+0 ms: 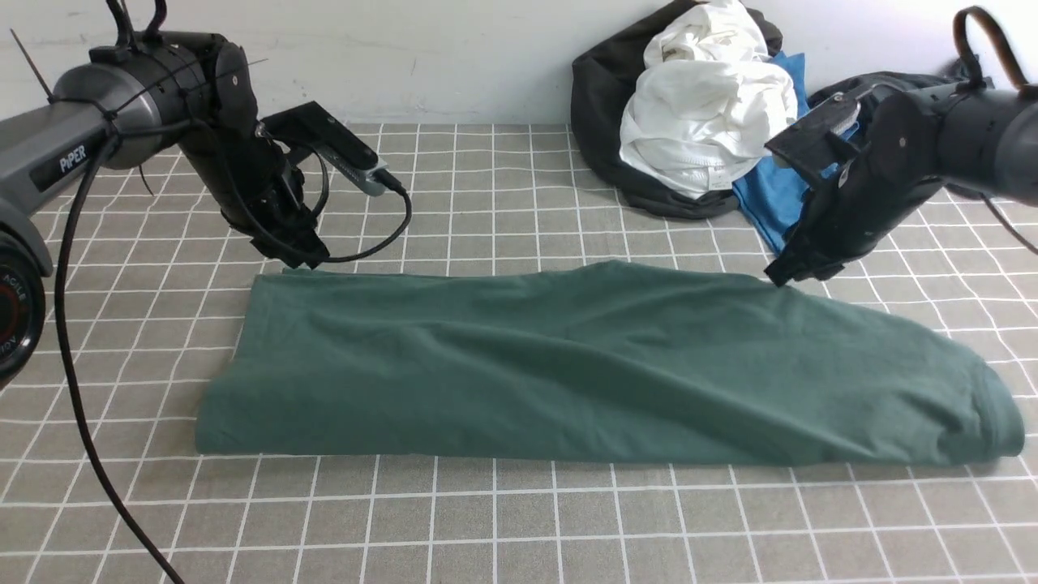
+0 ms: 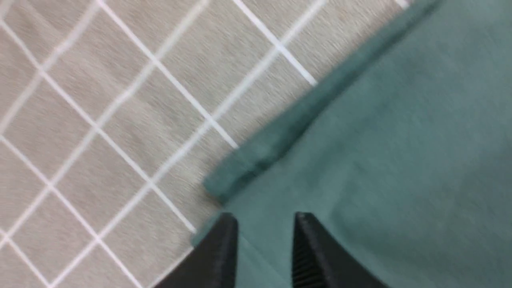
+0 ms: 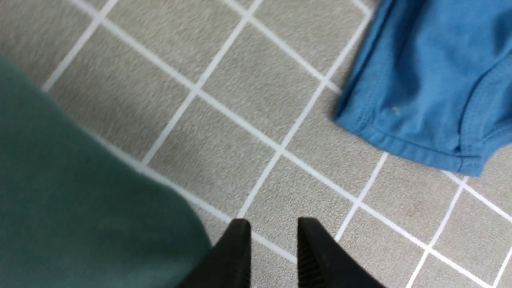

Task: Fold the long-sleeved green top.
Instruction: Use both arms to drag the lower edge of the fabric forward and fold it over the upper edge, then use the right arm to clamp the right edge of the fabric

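Green long-sleeved top [image 1: 600,365]: folded into a long band, lying flat across mid-table from left to right on the checked tablecloth [image 1: 486,527]. Left gripper [image 1: 296,258] over its far-left corner, jaws parted, nothing pinched. Right gripper [image 1: 782,274] at its far-right edge, jaws parted, empty, over tablecloth just beside the top. Far right: heap of blue shirt [image 1: 766,203], white garment [image 1: 705,105], dark garment [image 1: 600,113].
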Controlling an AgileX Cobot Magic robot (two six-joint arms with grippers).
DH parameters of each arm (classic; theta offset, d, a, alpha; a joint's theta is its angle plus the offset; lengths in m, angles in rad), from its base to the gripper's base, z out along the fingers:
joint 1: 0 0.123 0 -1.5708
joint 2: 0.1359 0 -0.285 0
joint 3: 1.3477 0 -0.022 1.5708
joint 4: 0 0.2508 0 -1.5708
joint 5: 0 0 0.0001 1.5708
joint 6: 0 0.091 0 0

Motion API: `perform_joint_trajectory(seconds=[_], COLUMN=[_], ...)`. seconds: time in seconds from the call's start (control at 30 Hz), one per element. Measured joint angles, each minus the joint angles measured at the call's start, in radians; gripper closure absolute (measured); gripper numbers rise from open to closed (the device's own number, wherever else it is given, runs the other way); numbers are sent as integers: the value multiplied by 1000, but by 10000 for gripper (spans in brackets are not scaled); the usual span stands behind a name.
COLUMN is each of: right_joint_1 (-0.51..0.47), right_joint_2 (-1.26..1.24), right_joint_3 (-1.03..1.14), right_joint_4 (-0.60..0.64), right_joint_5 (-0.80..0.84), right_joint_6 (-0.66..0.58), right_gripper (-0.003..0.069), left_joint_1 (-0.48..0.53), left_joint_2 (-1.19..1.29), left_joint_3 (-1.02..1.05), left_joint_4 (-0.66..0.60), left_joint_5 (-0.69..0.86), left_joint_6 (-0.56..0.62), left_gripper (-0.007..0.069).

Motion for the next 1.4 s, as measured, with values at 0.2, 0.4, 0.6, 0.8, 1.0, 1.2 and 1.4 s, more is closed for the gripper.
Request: perform_joint_trajectory(seconds=[0.2, 0.4, 0.6, 0.8, 1.0, 1.2, 1.4], right_joint_1=[11, 22, -17, -141, -252, -291, -291], right_joint_2=[-45, -117, -187, -313, -303, -199, -126], right_joint_3=[-77, -100, -74, 152, 315, 357, 354], right_joint_4=[-7, 18, 16, 16, 15, 55, 64], right_joint_5=[106, 259, 425, 336, 224, 125, 86], right_joint_6=[125, 190, 248, 328, 393, 409, 441], right_gripper=[312, 307, 308, 308, 296, 207, 141], left_joint_1=[16, -11, -79, -93, -47, -21, -19], left_joint_2=[0, -14, -81, -129, -129, -130, -131], left_joint_3=[-117, -149, 42, 292, 377, 385, 385], left_joint_4=[6, -41, -64, -67, -58, -62, -75], left_joint_5=[130, 276, 276, 275, 256, 242, 241], left_joint_6=[-206, -273, -260, -240, -253, -255, -255], left_gripper=[250, 359, 593, 632, 632, 632, 632])
